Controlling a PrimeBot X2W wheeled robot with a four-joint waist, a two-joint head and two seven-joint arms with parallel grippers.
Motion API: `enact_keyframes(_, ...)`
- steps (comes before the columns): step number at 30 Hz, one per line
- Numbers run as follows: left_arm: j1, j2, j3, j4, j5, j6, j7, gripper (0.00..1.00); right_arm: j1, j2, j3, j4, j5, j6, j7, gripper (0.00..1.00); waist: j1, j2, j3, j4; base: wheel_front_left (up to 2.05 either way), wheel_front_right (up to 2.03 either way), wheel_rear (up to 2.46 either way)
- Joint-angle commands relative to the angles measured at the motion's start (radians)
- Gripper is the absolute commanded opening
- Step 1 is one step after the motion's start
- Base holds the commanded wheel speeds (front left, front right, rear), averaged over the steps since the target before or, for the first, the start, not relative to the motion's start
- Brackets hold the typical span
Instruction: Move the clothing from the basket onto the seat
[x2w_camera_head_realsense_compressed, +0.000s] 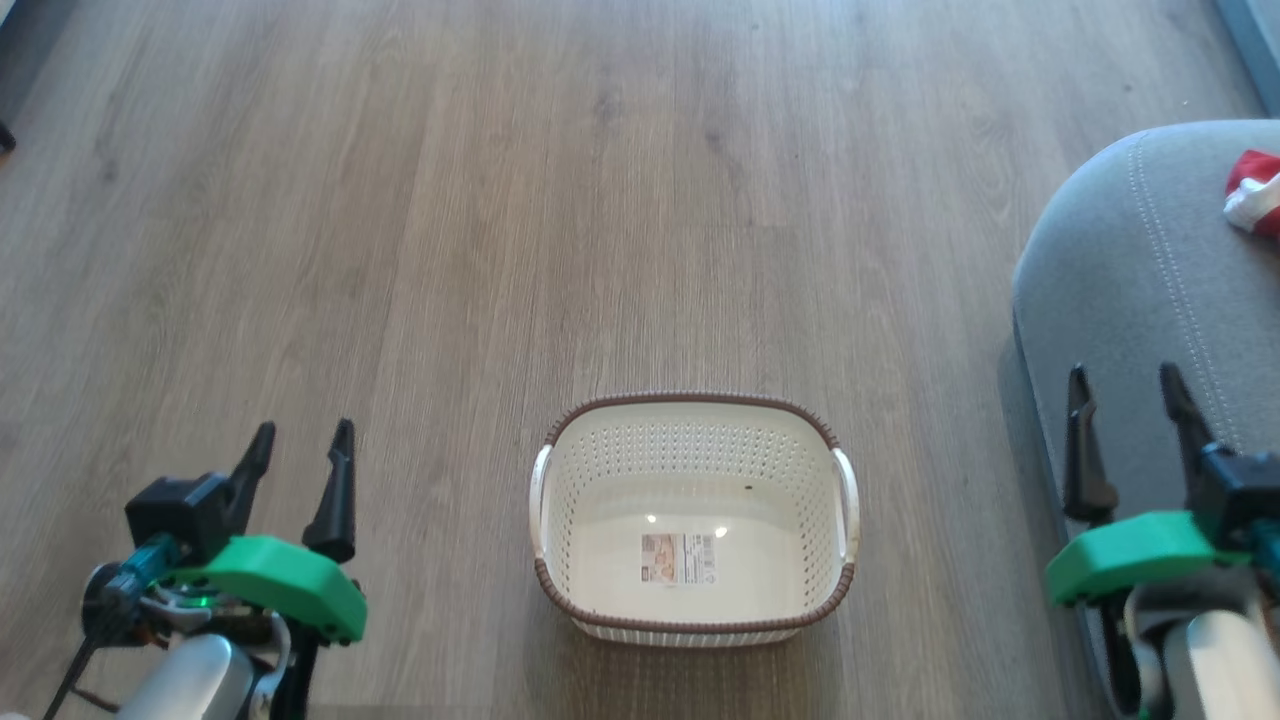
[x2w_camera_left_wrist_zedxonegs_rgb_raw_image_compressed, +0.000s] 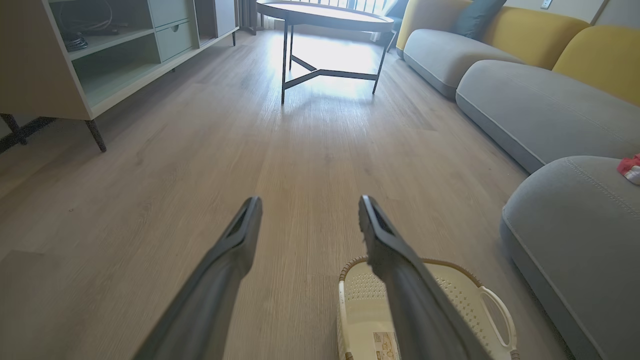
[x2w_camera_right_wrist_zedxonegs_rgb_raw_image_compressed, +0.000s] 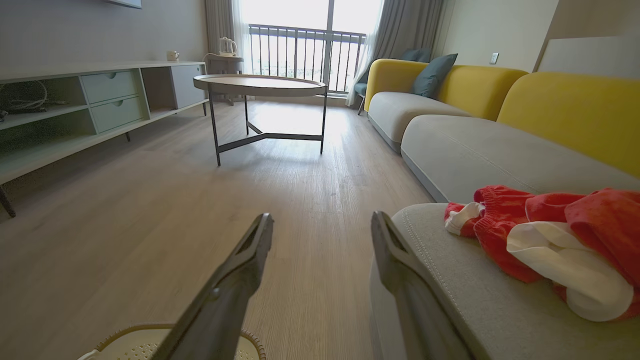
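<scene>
Left gripper (x2w_camera_head_realsense_compressed: 304, 430) hangs wide open and empty over wood floor (x2w_camera_head_realsense_compressed: 500, 200); right gripper (x2w_camera_head_realsense_compressed: 1122, 372), equally spread and empty, sits above the rounded edge of the grey seat (x2w_camera_head_realsense_compressed: 1120, 260). Between them, the basket (x2w_camera_head_realsense_compressed: 690, 452) shows its label. Red-and-white clothing (x2w_camera_head_realsense_compressed: 1255, 195) lies on the seat beyond the right gripper. Round table (x2w_camera_right_wrist_zedxonegs_rgb_raw_image_compressed: 260, 82), low cabinet (x2w_camera_right_wrist_zedxonegs_rgb_raw_image_compressed: 107, 87) ahead.

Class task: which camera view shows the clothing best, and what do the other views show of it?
The right wrist view: the clothing lies large and close on the seat, its red and white folds plain. In the head and left wrist views, a small scrap of it shows at the right edge.
</scene>
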Motion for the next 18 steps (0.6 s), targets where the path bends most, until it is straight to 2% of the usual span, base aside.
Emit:
enact_keyframes(1, -0.028, 0.019, 0.068, -0.025, 0.027, -0.021, -0.012, 1.00, -0.001, 0.000, 0.032, -0.018, -0.010, 0.007, -0.019, 1.00, 0.0001, -0.0001, -0.010, -0.004, 0.00, 0.00, 0.00)
enact_keyframes(6, 0.014, 0.001, 0.120, 0.007, 0.063, -0.074, -0.012, 1.00, 0.021, -0.001, 0.047, 0.008, -0.016, 0.007, -0.037, 1.00, 0.0001, -0.0001, -0.015, -0.017, 0.00, 0.00, 0.00)
enact_keyframes(18, 0.065, -0.050, 0.225, 0.071, 0.121, -0.169, -0.012, 1.00, 0.033, -0.020, 0.055, 0.064, -0.015, 0.007, -0.044, 1.00, 0.0001, -0.0001, -0.016, -0.040, 0.00, 0.00, 0.00)
